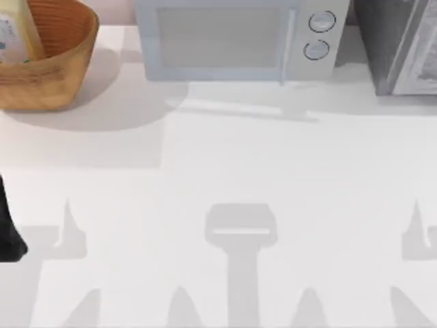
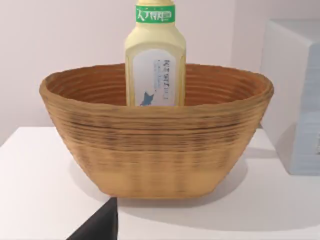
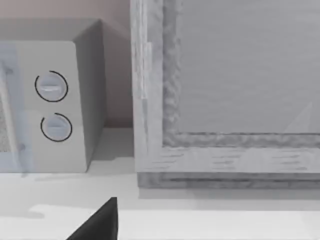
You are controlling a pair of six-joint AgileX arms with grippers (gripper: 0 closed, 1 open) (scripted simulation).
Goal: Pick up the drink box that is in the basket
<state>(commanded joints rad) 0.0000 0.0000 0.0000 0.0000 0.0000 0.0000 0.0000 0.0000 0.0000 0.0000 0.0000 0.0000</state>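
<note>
The drink box [image 2: 155, 60] is a pale yellow carton with a white and blue label and a green band near its top. It stands upright inside the round orange-brown basket [image 2: 155, 150] and rises above the rim. In the top view the basket [image 1: 61, 65] sits at the table's far left corner, with the drink box [image 1: 17, 31] at the picture's edge. A dark part of my left gripper [image 2: 97, 225] shows low in the left wrist view, short of the basket and apart from it. My left arm [image 1: 9, 225] is at the table's left edge.
A white microwave [image 1: 225, 37] with two round knobs stands at the back centre, right of the basket. A grey cabinet [image 1: 403, 44] fills the back right corner. A dark part of my right gripper [image 3: 100, 222] faces the microwave [image 3: 55, 100] and the cabinet [image 3: 225, 90].
</note>
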